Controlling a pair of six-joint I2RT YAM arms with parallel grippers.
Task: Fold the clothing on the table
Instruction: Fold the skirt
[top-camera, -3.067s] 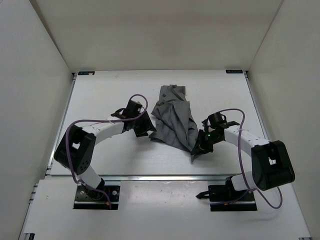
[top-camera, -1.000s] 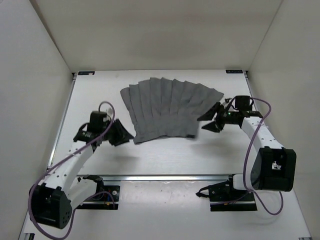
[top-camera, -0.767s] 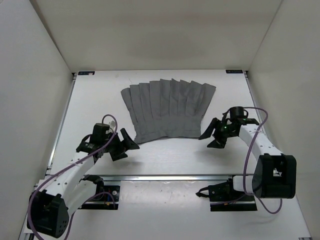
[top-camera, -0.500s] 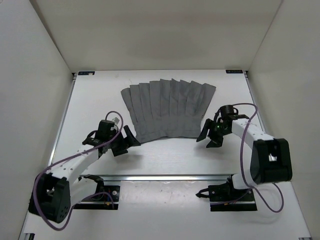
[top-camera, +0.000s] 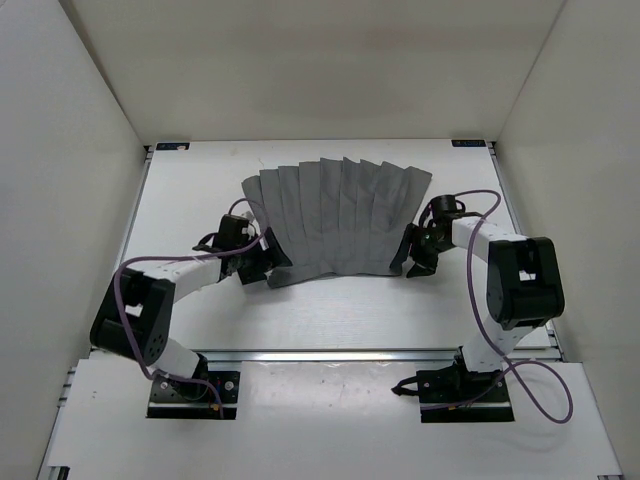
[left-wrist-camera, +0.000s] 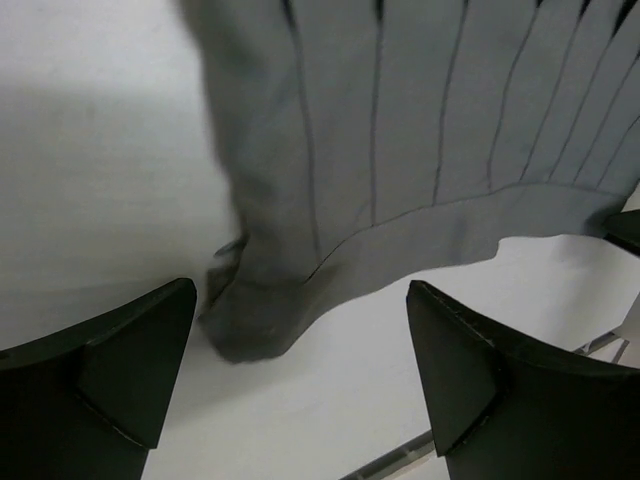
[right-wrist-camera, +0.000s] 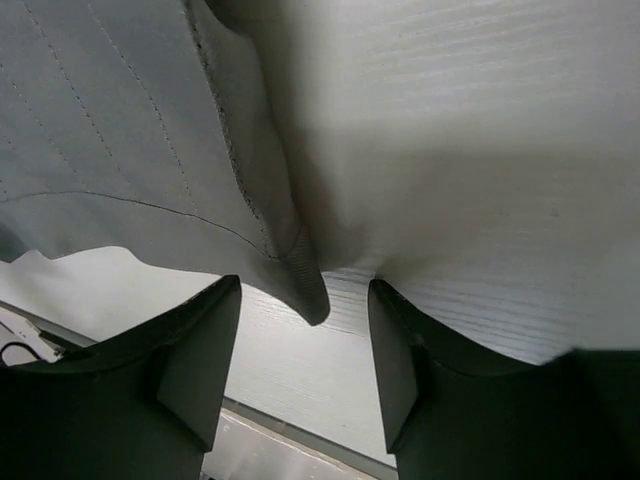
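Nearest the arms, the left tool (left-wrist-camera: 300, 372) stood spread as wide as it seemed to go. Its two dark fingers (left-wrist-camera: 120, 370) straddled the near left corner of the clothing (left-wrist-camera: 420, 150) without pinching it, and that corner lay rumpled on the worktop (left-wrist-camera: 90, 180) between them. The right tool (right-wrist-camera: 300, 350) was parted less far. The near right corner of the cloth drooped to a point just between and ahead of its fingers (right-wrist-camera: 190, 360), and the wrist view showed neither finger gripping it. Both tools therefore had hold of nothing. Beyond them the grey garment lay spread flat, its banded narrow edge running from one tool to the other. Its long pleats fanned out wider on the side farthest from both. Judging by the soft creases and the limp corner, it would handle as light, floppy fabric. It had no stiffness to carry a fold, and it would likely sag between two holds and slide easily over the smooth white surface. The pleats seemed liable to splay if it was dragged. The sensible holds looked to be the two corners of the band right at the fingertips, each pinched through the full thickness. That way the near edge could be lifted evenly and carried over towards the far hem.
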